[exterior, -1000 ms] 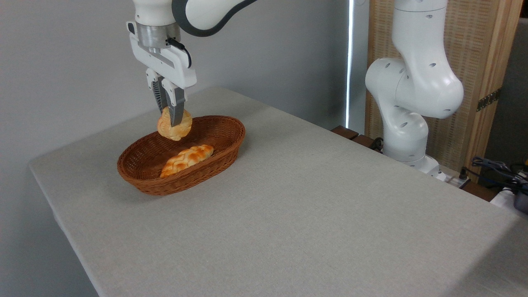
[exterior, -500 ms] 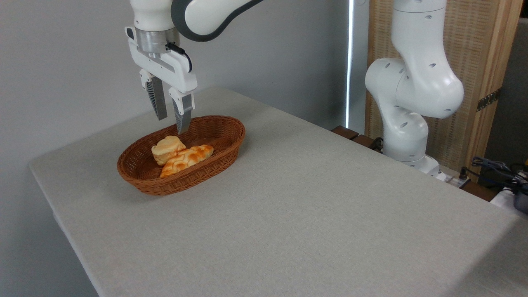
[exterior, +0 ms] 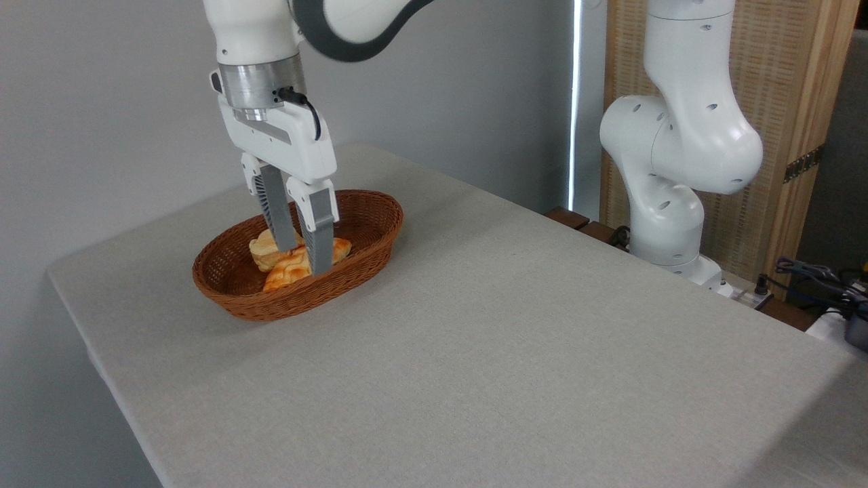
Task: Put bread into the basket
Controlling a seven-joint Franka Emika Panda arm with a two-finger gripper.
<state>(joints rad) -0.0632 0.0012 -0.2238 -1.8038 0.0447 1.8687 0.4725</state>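
Grey cloth-covered table [exterior: 515,352] against a grey wall, with one white robot arm [exterior: 685,135] mounted at its far right edge.

Oval brown woven wicker basket [exterior: 366,254] at table's left, holding round pale-topped golden bun [exterior: 261,249], touching elongated braided golden-brown loaf [exterior: 288,271] beside it. Arm reaches overhead from right; wrist vertical, two-finger gripper [exterior: 304,259] pointing straight down into basket, fingers wide apart, gripping nothing visible, tips in front of both breads.

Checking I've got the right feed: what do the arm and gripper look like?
A glossy white arm with dark grey joint bands and a silver metal wrist ring. The gripper has a white boxy body, two long grey ribbed fingers, and a short black cable looping at its side.
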